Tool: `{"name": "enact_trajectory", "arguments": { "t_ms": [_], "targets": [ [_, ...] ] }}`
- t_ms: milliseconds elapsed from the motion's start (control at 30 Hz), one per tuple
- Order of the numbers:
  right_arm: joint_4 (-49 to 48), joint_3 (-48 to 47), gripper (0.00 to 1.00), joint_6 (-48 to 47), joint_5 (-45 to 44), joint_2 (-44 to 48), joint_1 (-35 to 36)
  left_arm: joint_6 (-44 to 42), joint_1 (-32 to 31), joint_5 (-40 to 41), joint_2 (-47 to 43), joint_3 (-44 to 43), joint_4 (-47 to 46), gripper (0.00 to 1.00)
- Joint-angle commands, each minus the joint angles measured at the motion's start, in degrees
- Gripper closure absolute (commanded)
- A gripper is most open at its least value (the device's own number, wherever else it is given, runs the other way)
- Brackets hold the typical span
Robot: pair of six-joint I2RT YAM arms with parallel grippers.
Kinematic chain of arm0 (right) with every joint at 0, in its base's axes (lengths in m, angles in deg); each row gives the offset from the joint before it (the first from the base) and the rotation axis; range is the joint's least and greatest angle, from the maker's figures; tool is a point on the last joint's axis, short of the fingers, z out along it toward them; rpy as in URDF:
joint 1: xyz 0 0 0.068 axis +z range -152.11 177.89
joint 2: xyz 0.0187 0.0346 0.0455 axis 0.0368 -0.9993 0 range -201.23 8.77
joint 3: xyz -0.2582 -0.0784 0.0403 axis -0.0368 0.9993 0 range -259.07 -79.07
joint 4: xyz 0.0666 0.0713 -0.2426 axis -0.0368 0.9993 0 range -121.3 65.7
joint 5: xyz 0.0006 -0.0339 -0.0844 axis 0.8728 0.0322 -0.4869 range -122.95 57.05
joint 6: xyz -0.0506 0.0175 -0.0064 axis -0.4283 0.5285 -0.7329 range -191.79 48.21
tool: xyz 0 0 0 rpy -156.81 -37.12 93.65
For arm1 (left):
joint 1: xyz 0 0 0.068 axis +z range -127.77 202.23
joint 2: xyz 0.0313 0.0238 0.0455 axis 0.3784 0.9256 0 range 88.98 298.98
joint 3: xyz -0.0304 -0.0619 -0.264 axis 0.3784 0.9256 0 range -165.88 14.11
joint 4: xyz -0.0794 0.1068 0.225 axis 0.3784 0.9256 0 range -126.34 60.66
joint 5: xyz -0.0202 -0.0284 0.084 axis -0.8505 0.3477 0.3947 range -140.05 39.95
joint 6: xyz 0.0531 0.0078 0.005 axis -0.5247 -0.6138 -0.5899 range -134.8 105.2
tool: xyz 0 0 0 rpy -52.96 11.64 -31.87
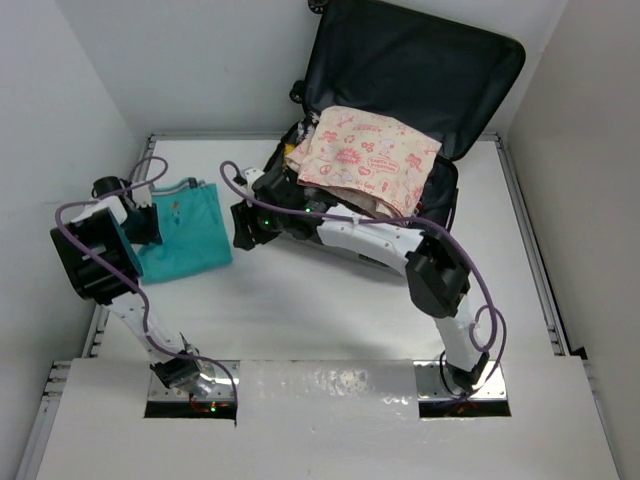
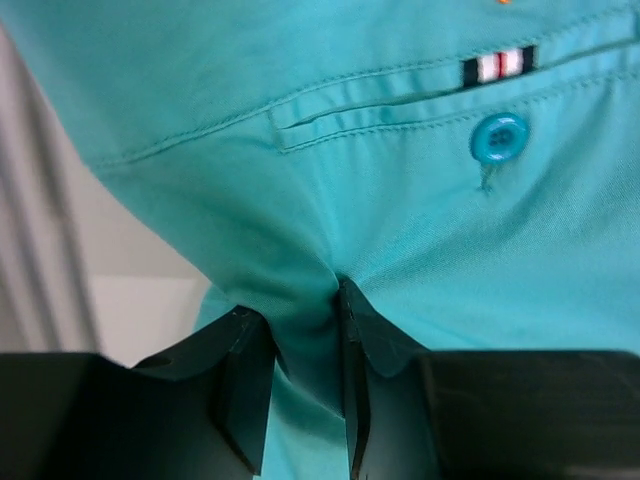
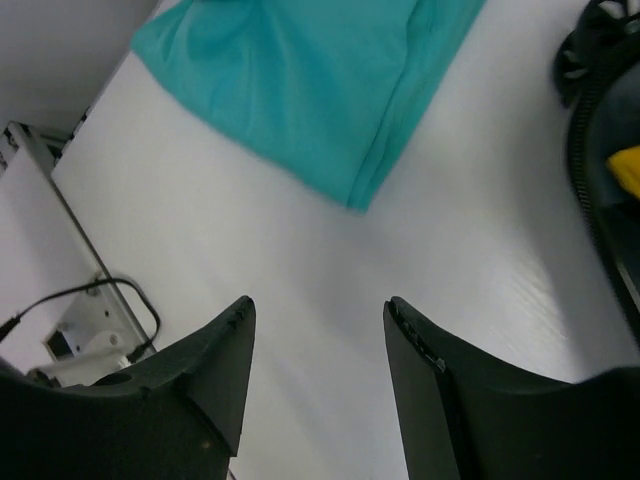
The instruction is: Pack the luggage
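Left gripper [image 2: 297, 310] clamped on a fold of the teal garment [image 2: 400, 250] at left; right gripper [image 3: 318, 305] jaws apart over the table [image 3: 300, 230], between garment and open luggage [image 1: 400, 60].

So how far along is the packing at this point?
Done: a pink-printed cloth lies in the open luggage. In hand: the left fingers pinch a fold of the teal garment, which lies on the table outside the case. To do: move it in and close the lid. The right fingers stand open and empty over bare table.
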Motion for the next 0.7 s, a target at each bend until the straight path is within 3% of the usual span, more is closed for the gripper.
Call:
{"name": "enact_trajectory", "arguments": {
  "t_ms": [0, 167, 300, 367, 667],
  "targets": [
    [-5.98, -1.28, 0.46, 5.69, 0.10, -4.45, 1.34, -8.02, -0.65, -1.44, -5.41, 9.08, 6.72, 0.74],
    [-8.63, -1.11, 0.40, 9.72, -1.66, -8.85, 2.23, -14.54, -0.91, 2.33, -14.64, 18.86, 9.52, 0.70],
    [-7.57, -0.93, 0.38, 14.04, -3.33, -11.92, 2.49, -13.24, -0.91, 2.43, -20.27, 24.05, 12.86, 0.55],
    [-7.39, -0.50, 0.37, 15.45, -4.65, -13.24, 3.71, -11.22, -0.74, 2.34, -21.68, 23.19, 15.32, 0.46],
    [-8.18, 3.64, 0.26, 22.05, -8.61, -17.02, 6.01, -6.29, 0.76, 5.41, -21.77, 13.95, 20.43, 0.24]
  ]
}}
